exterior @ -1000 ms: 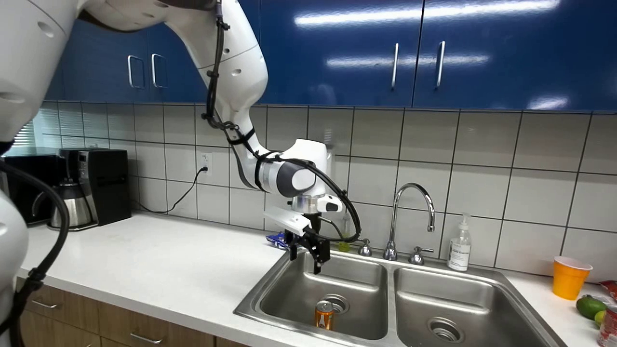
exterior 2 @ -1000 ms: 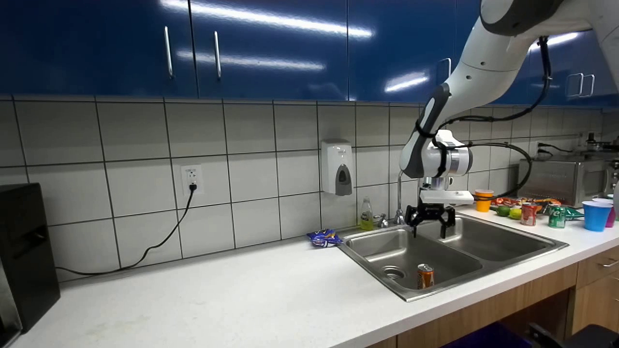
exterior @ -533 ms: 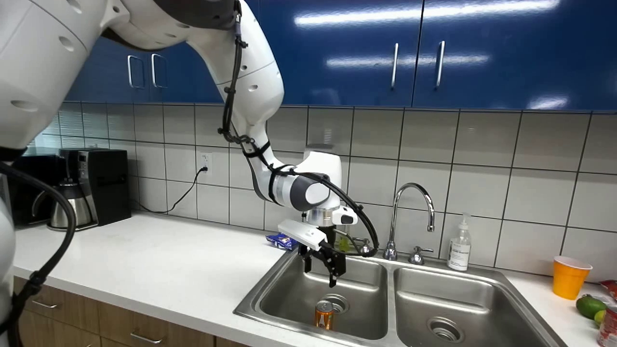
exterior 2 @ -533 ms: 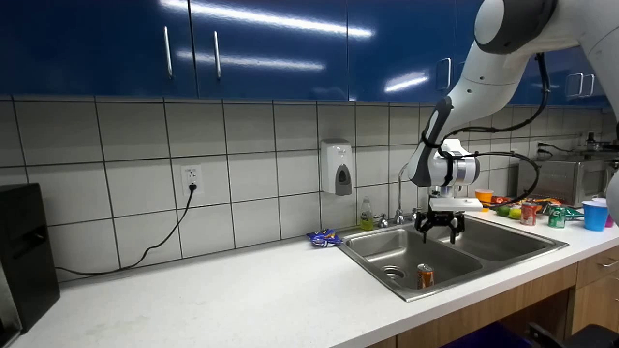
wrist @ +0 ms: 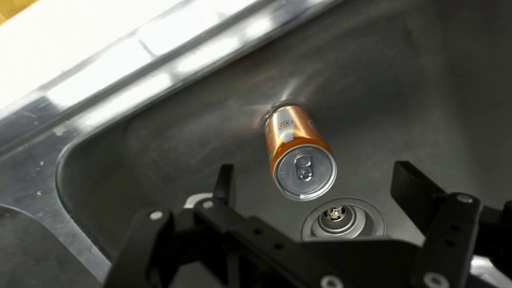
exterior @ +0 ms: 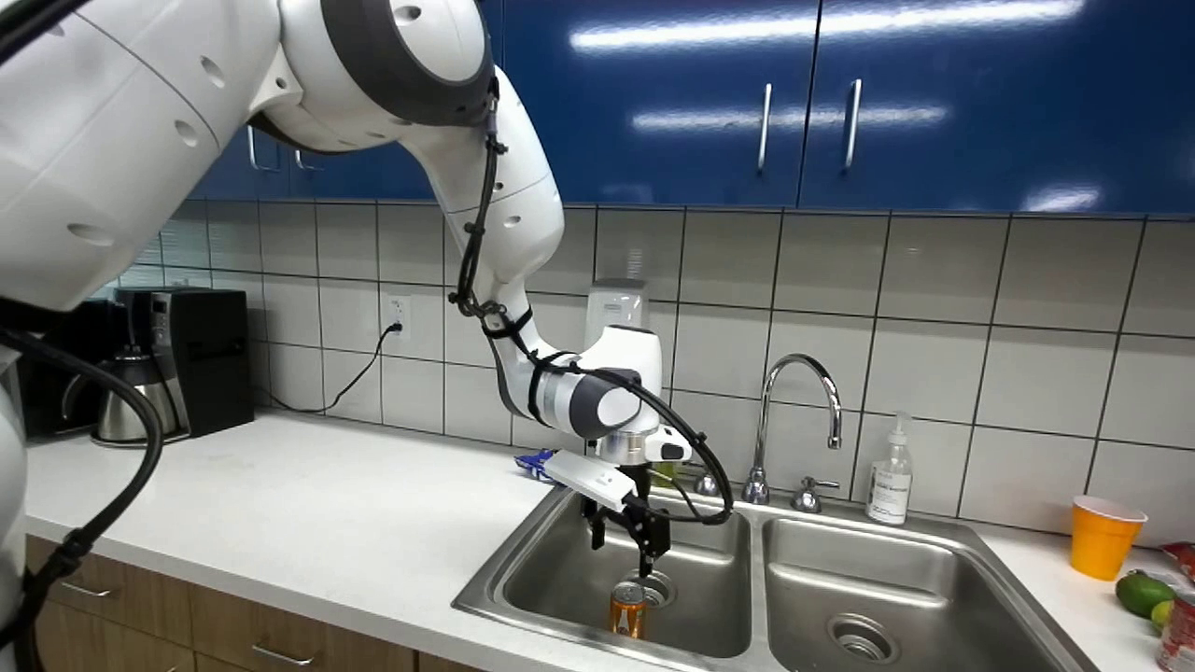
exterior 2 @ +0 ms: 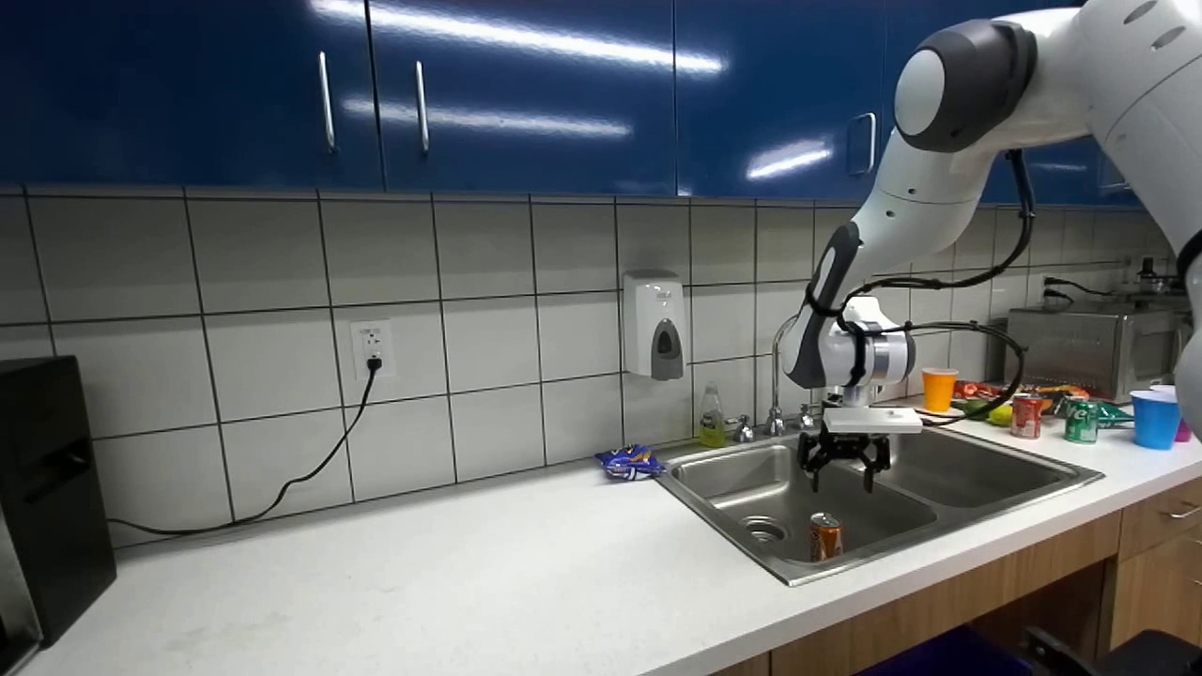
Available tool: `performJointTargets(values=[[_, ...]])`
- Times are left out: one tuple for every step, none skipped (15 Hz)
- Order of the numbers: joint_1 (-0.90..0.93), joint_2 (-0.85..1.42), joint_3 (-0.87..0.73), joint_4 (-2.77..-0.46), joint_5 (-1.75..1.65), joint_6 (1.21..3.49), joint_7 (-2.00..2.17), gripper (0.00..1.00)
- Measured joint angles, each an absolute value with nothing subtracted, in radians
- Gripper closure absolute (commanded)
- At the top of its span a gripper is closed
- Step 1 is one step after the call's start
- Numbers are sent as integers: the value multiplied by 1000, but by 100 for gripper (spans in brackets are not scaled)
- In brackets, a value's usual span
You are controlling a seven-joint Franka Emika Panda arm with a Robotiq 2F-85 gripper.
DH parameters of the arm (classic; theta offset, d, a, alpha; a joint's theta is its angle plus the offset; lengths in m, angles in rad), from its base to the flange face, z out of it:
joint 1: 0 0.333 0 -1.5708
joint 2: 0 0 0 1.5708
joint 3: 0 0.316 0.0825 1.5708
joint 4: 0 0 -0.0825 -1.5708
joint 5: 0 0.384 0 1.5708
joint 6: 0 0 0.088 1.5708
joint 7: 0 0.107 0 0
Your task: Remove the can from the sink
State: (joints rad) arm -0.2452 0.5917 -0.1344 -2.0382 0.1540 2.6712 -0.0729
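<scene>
The can (exterior: 627, 611) is orange with a silver top and stands upright in a basin of the steel sink (exterior: 758, 579), beside the round drain. It also shows in an exterior view (exterior 2: 826, 538) and in the wrist view (wrist: 298, 128), where its top faces the camera. My gripper (exterior: 622, 558) is black, points down and hangs above the can, apart from it. In an exterior view the gripper (exterior 2: 841, 485) shows a gap between its fingers. In the wrist view the gripper (wrist: 314, 168) is wide open, and the can lies between and beyond the fingers.
A chrome faucet (exterior: 766, 420) and a soap bottle (exterior: 890, 474) stand behind the sink. A blue snack bag (exterior 2: 629, 462) lies by the sink's corner. An orange cup (exterior: 1104, 539), a red can (exterior 2: 1026, 416) and a green can (exterior 2: 1081, 422) stand past the sink. Upper cabinets (exterior: 653, 103) overhang.
My gripper has come down over the basin, closer to the can, after first shifting right in both exterior views. Its fingers have stayed open. The can has not moved.
</scene>
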Motion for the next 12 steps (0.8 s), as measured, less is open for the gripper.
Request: performJointTargets(values=[[-245, 606, -130, -2026, 154, 2673, -73, 0], [-245, 619, -126, -2015, 154, 2674, -73, 0], [-245, 632, -124, -2005, 154, 2676, -73, 0], [-245, 643, -121, -1997, 154, 2679, -73, 0], [-245, 654, -120, -1989, 154, 2683, -73, 0], [-245, 666, -118, -1982, 154, 2688, -73, 0], [-245, 676, -117, -1975, 153, 2694, -73, 0], [-245, 686, -117, -1969, 153, 2701, -73, 0], [-245, 697, -117, -1963, 151, 2707, -73, 0], [-245, 708, -117, -1957, 150, 2713, -73, 0], [-245, 719, -116, -1951, 150, 2719, -73, 0], [-245, 730, -116, -1945, 149, 2725, -73, 0]])
